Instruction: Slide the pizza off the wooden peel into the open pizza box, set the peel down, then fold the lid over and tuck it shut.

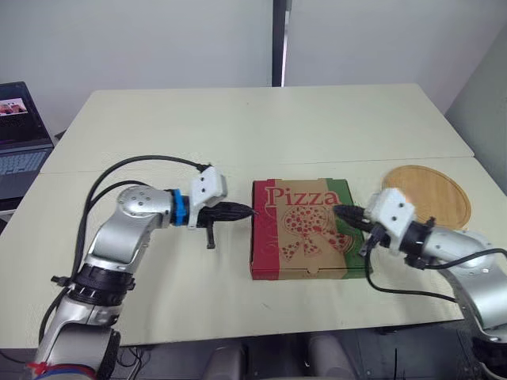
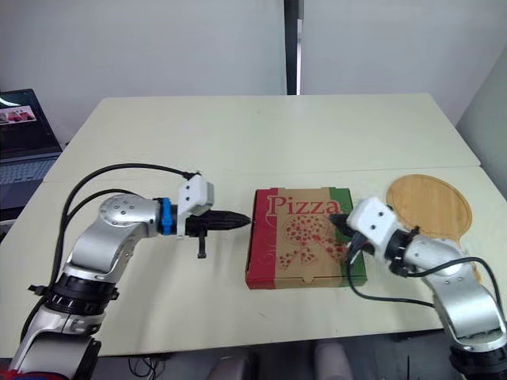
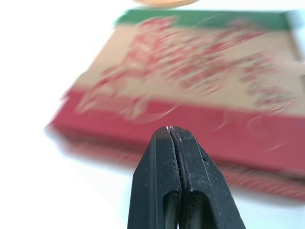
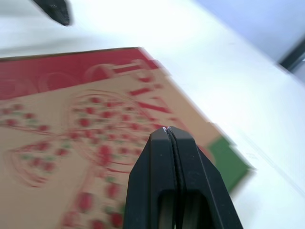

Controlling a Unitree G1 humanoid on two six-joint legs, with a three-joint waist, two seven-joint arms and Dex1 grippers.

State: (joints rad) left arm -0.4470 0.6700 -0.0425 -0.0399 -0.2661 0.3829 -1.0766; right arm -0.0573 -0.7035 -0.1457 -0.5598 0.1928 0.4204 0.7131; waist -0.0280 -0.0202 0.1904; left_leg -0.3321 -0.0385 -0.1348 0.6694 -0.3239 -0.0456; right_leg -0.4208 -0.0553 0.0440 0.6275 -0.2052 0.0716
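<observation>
My left gripper (image 1: 244, 211) and right gripper (image 1: 341, 210), both pinched empty, flank the box (image 1: 305, 231) near the front edge of the table (image 1: 238, 119); light cardboard, likely to buckle; I'd press its edges.

Bright, even light; table (image 3: 43, 57) glares white around the pizza box (image 3: 200, 71).

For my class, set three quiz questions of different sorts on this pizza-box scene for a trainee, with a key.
1. True or false: the pizza box has its lid standing open.
2. The wooden peel lies: A) on the box; B) on the table, to the box's right; C) under the box.
3. Fill in: the left tool and right tool both have fingers ____.
Key: 1 false; 2 B; 3 shut.
</observation>
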